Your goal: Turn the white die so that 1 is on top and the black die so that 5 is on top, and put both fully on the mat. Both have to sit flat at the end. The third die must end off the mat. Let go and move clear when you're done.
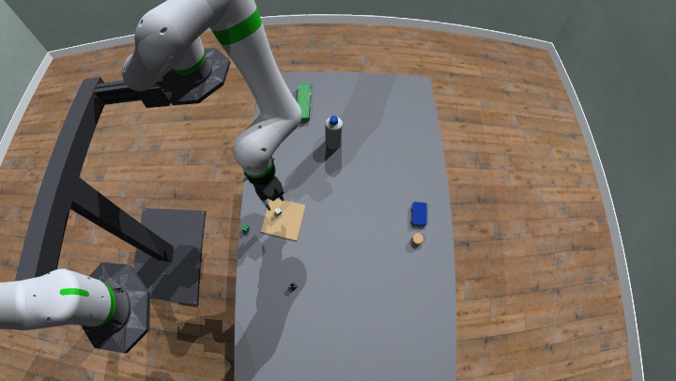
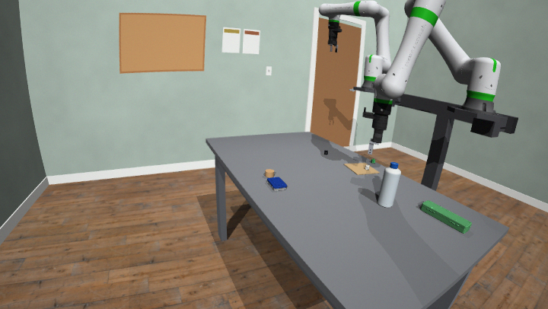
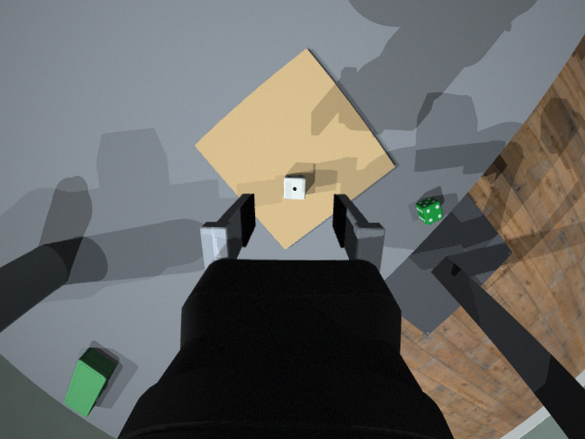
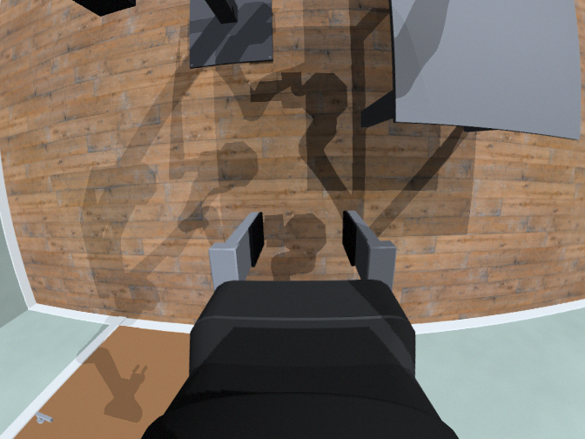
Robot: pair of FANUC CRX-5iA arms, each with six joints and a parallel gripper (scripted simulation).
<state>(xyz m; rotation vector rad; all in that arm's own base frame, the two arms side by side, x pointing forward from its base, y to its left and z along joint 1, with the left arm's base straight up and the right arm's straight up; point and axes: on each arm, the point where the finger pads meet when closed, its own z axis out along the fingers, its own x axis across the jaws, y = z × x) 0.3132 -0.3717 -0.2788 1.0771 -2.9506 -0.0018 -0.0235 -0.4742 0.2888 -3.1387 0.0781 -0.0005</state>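
Note:
The white die (image 1: 277, 211) (image 2: 367, 167) (image 3: 294, 187) sits flat on the tan mat (image 1: 293, 227) (image 2: 356, 169) (image 3: 283, 127), fully on it, with one pip on its top face. The black die (image 1: 292, 286) (image 2: 326, 152) stands on the table, off the mat; its top face is too small to read. The green die (image 1: 245, 228) (image 2: 373, 160) (image 3: 429, 211) is on the table near its edge, off the mat. My left gripper (image 1: 275, 200) (image 2: 371, 148) (image 3: 293, 210) is open and empty, above the white die. My right gripper (image 2: 333, 49) (image 4: 302, 227) is open and empty, high beyond the table.
A white bottle (image 1: 333, 133) (image 2: 389, 187) stands on the table, with a green box (image 1: 304, 101) (image 2: 445, 216) (image 3: 90, 381) beyond it. A blue box (image 1: 419, 213) (image 2: 277, 183) and a tan cylinder (image 1: 417, 238) (image 2: 269, 173) are near the opposite long edge.

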